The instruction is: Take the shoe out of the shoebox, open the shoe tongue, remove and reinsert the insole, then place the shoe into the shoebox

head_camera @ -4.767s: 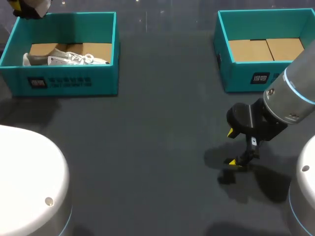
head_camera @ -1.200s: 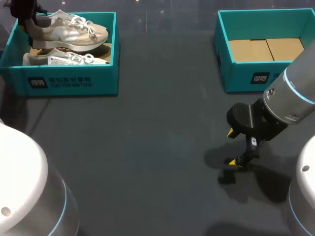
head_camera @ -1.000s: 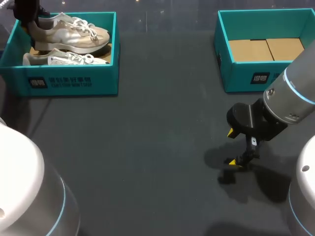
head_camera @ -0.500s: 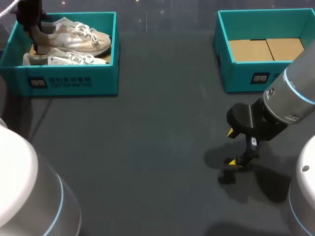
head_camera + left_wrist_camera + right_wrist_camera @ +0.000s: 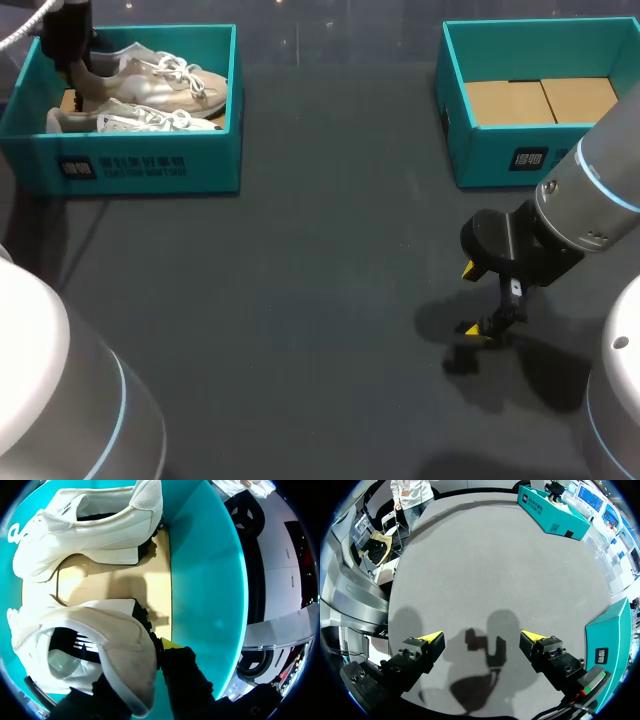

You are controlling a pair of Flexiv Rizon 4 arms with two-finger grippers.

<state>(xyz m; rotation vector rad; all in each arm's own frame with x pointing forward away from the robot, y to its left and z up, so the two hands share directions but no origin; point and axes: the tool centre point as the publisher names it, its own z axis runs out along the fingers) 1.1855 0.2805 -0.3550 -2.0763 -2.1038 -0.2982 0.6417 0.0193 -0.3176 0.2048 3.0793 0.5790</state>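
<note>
Two pale laced shoes are in the left teal shoebox (image 5: 140, 170). My left gripper (image 5: 72, 60) is at the box's back left corner, shut on the heel of the rear shoe (image 5: 160, 80), which tilts toe-down over the box floor. In the left wrist view the gripper (image 5: 154, 655) pinches that shoe's heel collar (image 5: 120, 655); one yellow tip shows outside it and the other finger is hidden inside. The second shoe (image 5: 90, 530) lies on its side ahead, by the front wall in the head view (image 5: 130, 121). My right gripper (image 5: 480, 300) hangs open and empty over the mat (image 5: 482, 637).
A second teal shoebox (image 5: 480, 160) with a cardboard floor stands at the back right, beside my right arm; its corner (image 5: 612, 635) shows next to the right gripper. Dark grey mat (image 5: 320, 300) covers the table between the boxes.
My left gripper has come down with the shoe, lowering it into the left box and slightly to the right. The right arm has not moved.
</note>
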